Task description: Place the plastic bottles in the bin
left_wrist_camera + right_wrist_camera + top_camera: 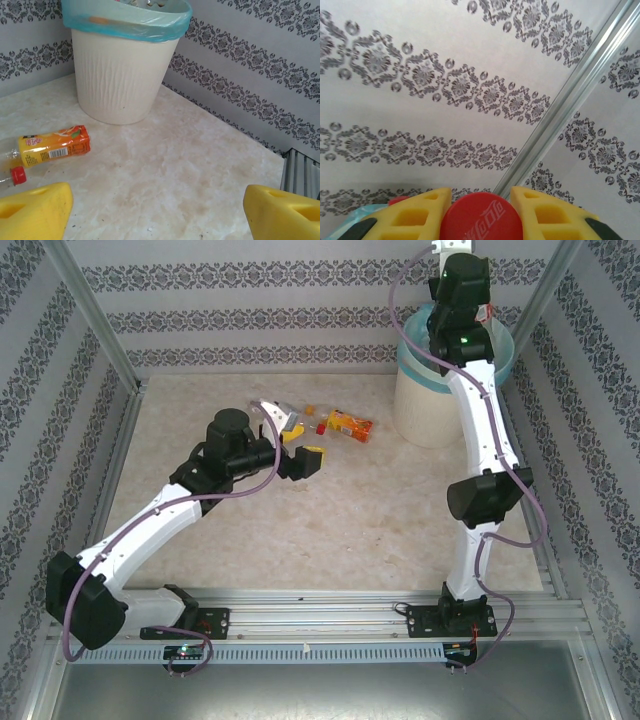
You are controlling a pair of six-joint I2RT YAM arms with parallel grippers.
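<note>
The bin (432, 400) is a cream bucket with a blue-green bag, standing at the back right; it also rises in the left wrist view (120, 75). An orange-labelled plastic bottle (351, 425) lies left of it on the table (55, 145), with a red-capped bottle (15, 176) beside it and a clear one (274, 414) further left. My left gripper (303, 462) (157, 215) stands open well above the table, near these bottles, with nothing between its fingers. My right gripper (481, 220) is shut on a bottle whose red cap (481, 216) faces the camera. That arm's wrist (460, 300) hangs over the bin.
Patterned walls close in the table on three sides, with a metal post (570, 95) in the far right corner. A rail (320, 625) runs along the near edge by the arm bases. Bare tabletop (350, 520) lies between the arms.
</note>
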